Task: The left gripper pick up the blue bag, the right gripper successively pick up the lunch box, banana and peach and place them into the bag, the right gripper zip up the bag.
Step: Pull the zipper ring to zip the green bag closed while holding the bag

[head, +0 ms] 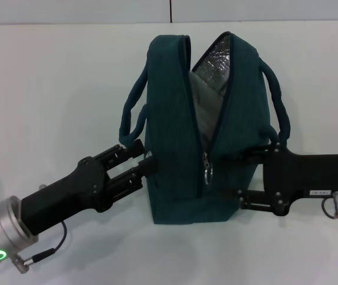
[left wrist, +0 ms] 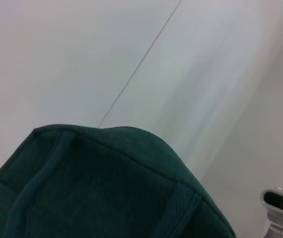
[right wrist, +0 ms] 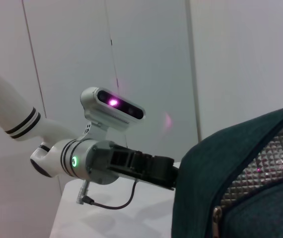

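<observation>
The left gripper (head: pixel 144 160) presses against the blue bag's (head: pixel 175 154) left wall near the bottom of a handle; whether its jaws are clamped on fabric or merely touching I cannot tell. The bag stands upright at mid-table (head: pixel 50 89), zipped only along its near end, with the ring pull (head: pixel 207 169) low and the foil lining (head: pixel 213 59) showing farther back. The right gripper (head: pixel 258 178) sits against the bag's right side, level with the pull, its jaws hidden from clear reading. The likely trouble: if the right jaws miss the small ring, the zip stalls; a hard pull against a weak left hold could drag or tip the bag.
</observation>
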`<state>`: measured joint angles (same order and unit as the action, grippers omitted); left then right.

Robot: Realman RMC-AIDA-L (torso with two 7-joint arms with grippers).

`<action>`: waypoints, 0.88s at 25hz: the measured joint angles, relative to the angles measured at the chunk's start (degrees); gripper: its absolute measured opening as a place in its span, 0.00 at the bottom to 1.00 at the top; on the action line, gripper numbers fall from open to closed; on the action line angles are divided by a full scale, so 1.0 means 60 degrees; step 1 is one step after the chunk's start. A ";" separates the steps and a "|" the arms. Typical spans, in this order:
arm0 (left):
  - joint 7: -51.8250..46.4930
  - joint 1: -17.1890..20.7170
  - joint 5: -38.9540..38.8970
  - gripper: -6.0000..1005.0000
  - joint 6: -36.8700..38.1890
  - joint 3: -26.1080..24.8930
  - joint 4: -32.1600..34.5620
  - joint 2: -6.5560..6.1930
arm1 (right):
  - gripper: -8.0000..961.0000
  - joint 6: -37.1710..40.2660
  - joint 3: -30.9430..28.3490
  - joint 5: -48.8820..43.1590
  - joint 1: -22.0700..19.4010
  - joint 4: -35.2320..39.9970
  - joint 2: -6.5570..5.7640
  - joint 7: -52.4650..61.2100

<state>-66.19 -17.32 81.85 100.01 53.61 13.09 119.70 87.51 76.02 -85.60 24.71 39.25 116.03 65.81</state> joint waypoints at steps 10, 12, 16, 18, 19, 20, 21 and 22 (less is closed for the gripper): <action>0.0000 -0.0097 0.0020 0.64 0.0000 -0.0001 0.0001 -0.0009 | 0.47 -0.0817 0.1666 0.0959 0.0248 -0.0080 0.0012 -0.0367; 0.0000 -0.0099 0.0001 0.64 0.0001 -0.0007 0.0001 -0.0015 | 0.47 -0.0830 0.1800 0.1091 0.0282 -0.0092 0.0013 -0.0429; 0.0003 -0.0113 -0.0002 0.64 -0.0001 -0.0022 0.0000 -0.0029 | 0.47 -0.0879 0.1782 0.1176 0.0260 -0.0116 0.0012 -0.0521; 0.0006 -0.0117 -0.0003 0.64 -0.0002 -0.0030 0.0000 -0.0029 | 0.47 -0.0912 0.1761 0.1216 0.0243 -0.0124 0.0005 -0.0529; 0.0010 -0.0117 -0.0004 0.64 -0.0005 -0.0036 0.0000 -0.0029 | 0.47 -0.0930 0.1754 0.1251 0.0237 -0.0142 -0.0002 -0.0556; 0.0013 -0.0118 -0.0004 0.64 -0.0008 -0.0041 0.0001 -0.0030 | 0.46 -0.0946 0.1749 0.1284 0.0236 -0.0164 -0.0007 -0.0585; 0.0014 -0.0118 -0.0005 0.64 -0.0015 -0.0045 0.0001 -0.0029 | 0.46 -0.0958 0.1758 0.1308 0.0250 -0.0207 -0.0008 -0.0627; 0.0015 -0.0118 -0.0006 0.64 -0.0025 -0.0045 0.0003 -0.0029 | 0.46 -0.0963 0.1770 0.1314 0.0268 -0.0230 -0.0009 -0.0647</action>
<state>-66.10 -18.03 81.82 99.86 53.34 13.11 119.52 81.73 86.64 -77.71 26.32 37.87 115.98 61.93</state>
